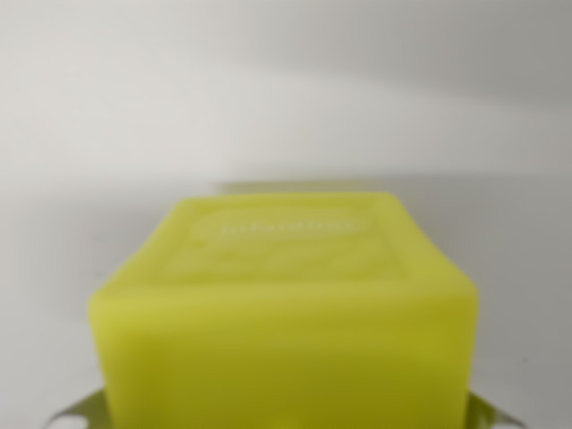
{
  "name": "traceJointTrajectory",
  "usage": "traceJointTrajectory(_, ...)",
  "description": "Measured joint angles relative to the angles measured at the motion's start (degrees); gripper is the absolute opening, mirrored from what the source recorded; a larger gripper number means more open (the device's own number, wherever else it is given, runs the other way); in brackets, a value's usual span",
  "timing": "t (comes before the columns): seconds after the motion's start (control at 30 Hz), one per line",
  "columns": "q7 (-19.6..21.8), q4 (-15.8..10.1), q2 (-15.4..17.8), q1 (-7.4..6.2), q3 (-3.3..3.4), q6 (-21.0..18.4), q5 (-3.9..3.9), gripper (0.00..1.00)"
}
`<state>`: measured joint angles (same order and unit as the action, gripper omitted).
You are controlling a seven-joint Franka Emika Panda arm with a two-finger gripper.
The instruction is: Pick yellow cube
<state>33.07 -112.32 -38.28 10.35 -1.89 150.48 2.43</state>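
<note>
One yellow cube fills the lower half of the wrist view, very close to the camera and blurred. Edges look rounded, the finish matte and slightly translucent, so probably soft rubbery plastic: light, grippy, not fragile. The flat opposite side faces look best to clamp. Metallic slivers at both bottom corners may be the fingers; whether they clamp the cube, can't tell. Plain white counter behind, nothing else visible.
</note>
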Motion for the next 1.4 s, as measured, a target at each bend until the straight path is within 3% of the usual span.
traceJointTrajectory(1.4, -0.8, -2.1, 12.7, -0.14, 0.0, -10.6, -1.1, 0.0)
